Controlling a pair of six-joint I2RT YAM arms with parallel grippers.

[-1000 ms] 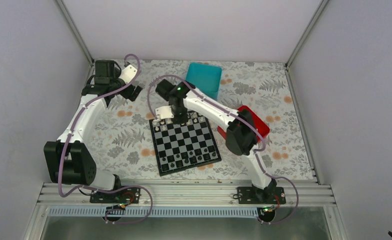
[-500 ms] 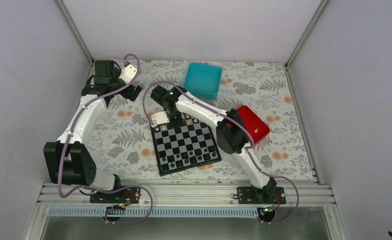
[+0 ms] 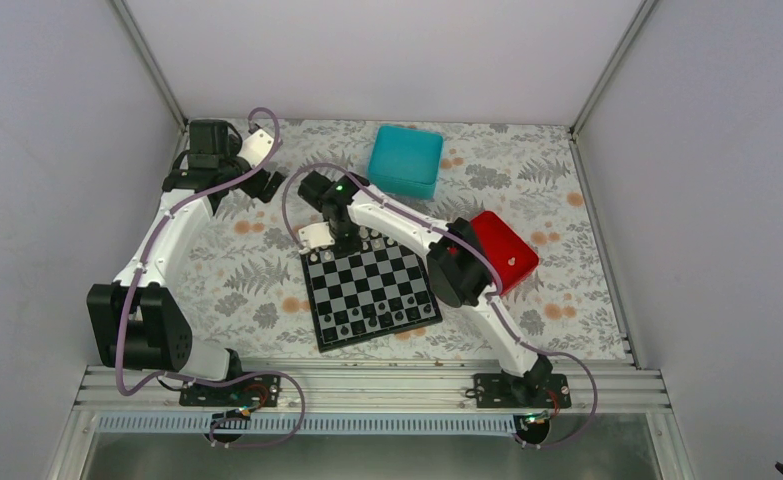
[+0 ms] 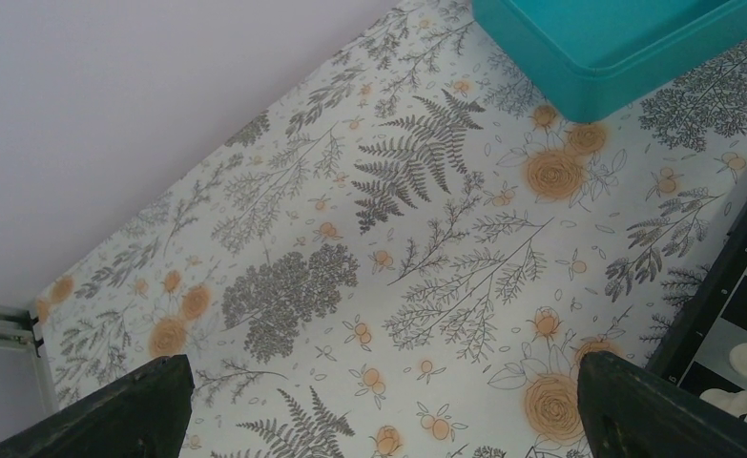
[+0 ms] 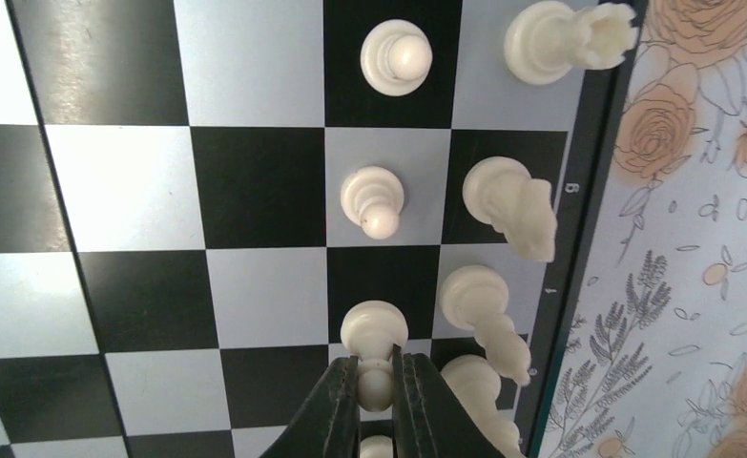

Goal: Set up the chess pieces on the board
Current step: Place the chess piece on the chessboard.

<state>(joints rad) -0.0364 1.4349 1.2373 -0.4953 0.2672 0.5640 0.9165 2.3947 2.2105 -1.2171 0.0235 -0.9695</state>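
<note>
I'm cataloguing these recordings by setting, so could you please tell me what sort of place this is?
Most likely a robotics lab test cell, not a home: plain pale walls enclose it, two robot arms are bolted to a metal rail, and a chessboard lies on a floral cloth.

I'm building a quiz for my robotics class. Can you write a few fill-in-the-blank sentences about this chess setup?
1. The right gripper pinches a white ____ on the board.
2. The left gripper hangs ____ above the tablecloth.
3. The box beyond the board is ____ in colour.
4. In the top view, the red tray lies to the ____ of the board.

Missing words: pawn; open; teal; right.
</note>
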